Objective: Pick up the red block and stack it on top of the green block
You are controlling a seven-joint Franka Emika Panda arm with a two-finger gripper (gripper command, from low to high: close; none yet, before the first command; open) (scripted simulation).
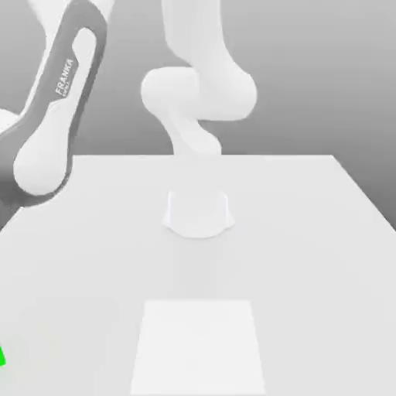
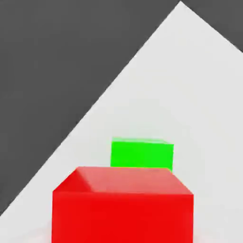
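Observation:
The red block (image 2: pixel 122 205) looms large and close in the hand view, held right beneath the hand, above the white table. My gripper is shut on it. Just beyond it, a short gap away, stands the green block (image 2: pixel 142 154), lower down on the table. In the exterior view a sliver of the green block (image 1: pixel 2 357) shows at the left edge, low down, and the arm (image 1: pixel 48 124) reaches down toward that corner.
The white table (image 1: pixel 309 232) has its edge running diagonally close behind the green block (image 2: pixel 95 104), with dark floor past it. The robot's base (image 1: pixel 198 213) stands mid-table. A pale square patch (image 1: pixel 199 344) lies at the front.

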